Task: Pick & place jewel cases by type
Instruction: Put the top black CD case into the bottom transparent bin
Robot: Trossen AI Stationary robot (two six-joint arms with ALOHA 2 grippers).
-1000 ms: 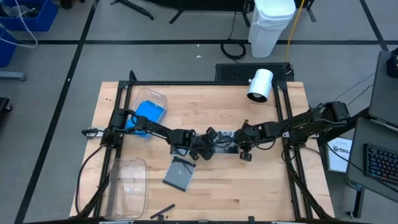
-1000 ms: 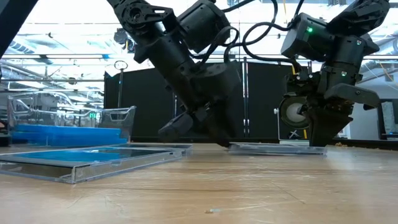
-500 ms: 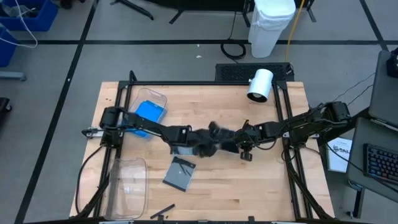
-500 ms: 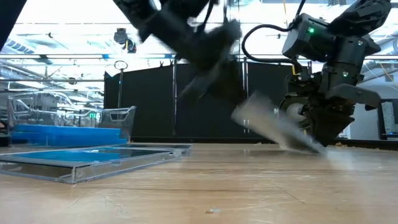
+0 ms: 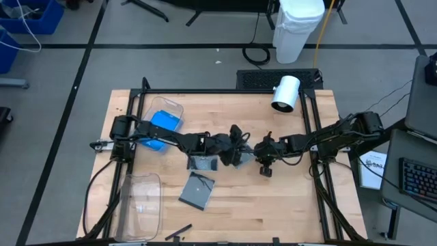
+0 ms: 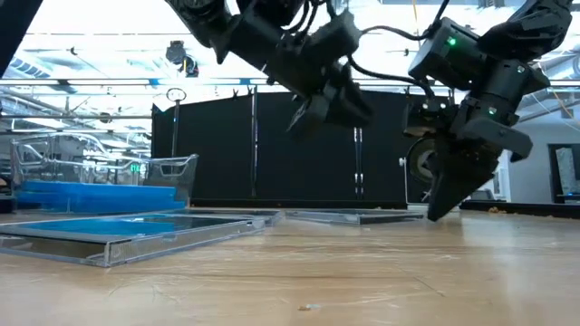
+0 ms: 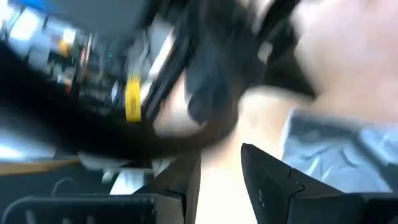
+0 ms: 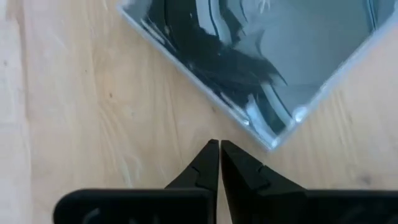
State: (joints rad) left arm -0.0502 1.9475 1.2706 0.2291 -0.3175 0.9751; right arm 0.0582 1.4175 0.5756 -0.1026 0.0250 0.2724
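Observation:
A grey clear jewel case (image 8: 261, 50) lies flat on the table between my two grippers; the low view shows it edge-on (image 6: 353, 216). My left gripper (image 6: 349, 109) is open and hangs in the air above it, and its wrist view (image 7: 221, 174) shows the case below (image 7: 336, 155). My right gripper (image 8: 216, 152) is shut, with its tips low just off the case's corner (image 8: 273, 142) and a small gap between them (image 6: 433, 214). Two more grey cases (image 5: 203, 162) (image 5: 196, 190) lie flat nearer the left. Blue cases (image 5: 164, 124) sit in a clear bin.
An empty clear bin (image 5: 140, 203) stands at the table's near left corner. The bin of blue cases (image 6: 100, 192) stands at the far left. A white cylinder (image 5: 285, 94) lies at the far right. A small dark object (image 5: 179, 234) rests at the near edge.
My left gripper has risen from the table. Half a second ago the case's left end tipped up with it while the right end stayed down by my right gripper. The case now lies flat again. My right gripper has tilted and moved a little to the left.

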